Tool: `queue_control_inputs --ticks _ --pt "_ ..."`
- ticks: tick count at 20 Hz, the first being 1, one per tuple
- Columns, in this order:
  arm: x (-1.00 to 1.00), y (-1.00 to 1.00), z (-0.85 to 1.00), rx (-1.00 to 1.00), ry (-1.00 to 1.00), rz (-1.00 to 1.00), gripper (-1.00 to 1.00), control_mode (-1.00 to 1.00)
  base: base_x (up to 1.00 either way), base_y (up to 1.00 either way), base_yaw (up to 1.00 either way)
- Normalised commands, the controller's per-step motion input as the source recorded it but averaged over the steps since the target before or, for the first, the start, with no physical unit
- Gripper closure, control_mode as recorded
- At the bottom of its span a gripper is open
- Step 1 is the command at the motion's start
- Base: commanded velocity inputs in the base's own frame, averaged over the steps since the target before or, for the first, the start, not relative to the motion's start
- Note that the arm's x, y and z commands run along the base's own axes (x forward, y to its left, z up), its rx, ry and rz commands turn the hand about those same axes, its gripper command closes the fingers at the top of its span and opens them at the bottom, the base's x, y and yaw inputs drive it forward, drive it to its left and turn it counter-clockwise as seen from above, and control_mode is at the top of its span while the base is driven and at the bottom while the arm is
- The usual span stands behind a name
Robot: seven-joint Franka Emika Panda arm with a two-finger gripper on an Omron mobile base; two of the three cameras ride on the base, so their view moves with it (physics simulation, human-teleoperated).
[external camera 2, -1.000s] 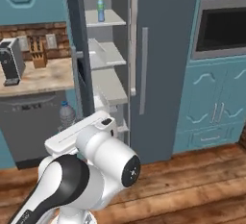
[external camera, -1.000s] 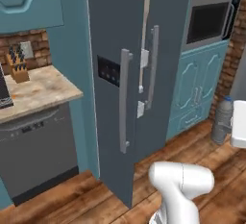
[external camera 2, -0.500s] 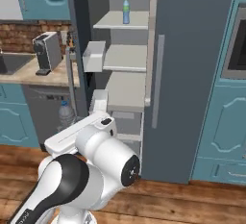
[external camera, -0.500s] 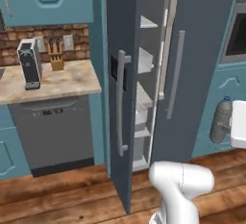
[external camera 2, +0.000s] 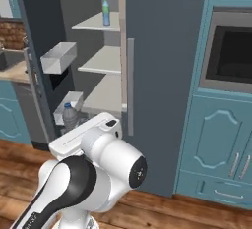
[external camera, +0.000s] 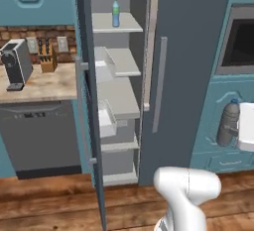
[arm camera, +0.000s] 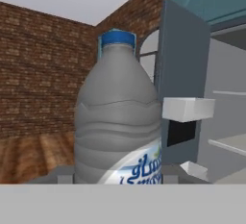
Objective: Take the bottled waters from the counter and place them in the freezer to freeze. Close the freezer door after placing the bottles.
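Grey bottle (arm camera: 117, 117) sits right in claw, standing up, blue cap on top. Claw pinches it low on both sides. Same bottle shows at right edge in left base view (external camera: 228, 123).

Freezer (external camera: 116, 101) stands open, to left of held bottle. Freezer door (external camera: 89, 116) swung wide. Bottle must go left, into shelves.

Green-top bottle (external camera: 115, 13) already stands on top shelf (external camera: 128, 26). Surface (external camera: 37, 84) holds coffee machine (external camera: 15, 64).

Freezer door (external camera: 88, 101) stands wide open on my left; the compartment mouth is unobstructed. Top shelf (external camera: 116, 26) carries one blue-green bottle (external camera: 115, 12) near the middle, bare room either side. Middle shelf (external camera: 121, 62) bare. Door bins (external camera 2: 58, 57) jut inward, narrowing the left side.
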Motion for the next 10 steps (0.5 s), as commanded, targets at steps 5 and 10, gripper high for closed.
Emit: queue_control_inputs --ticks 5,10 --pt "0.0 0.0 0.0 0.0 0.0 0.0 1.0 1.0 0.59 -0.21 0.14" --pt "0.0 0.0 0.0 0.0 0.0 0.0 1.0 1.0 0.62 -0.38 0.14"
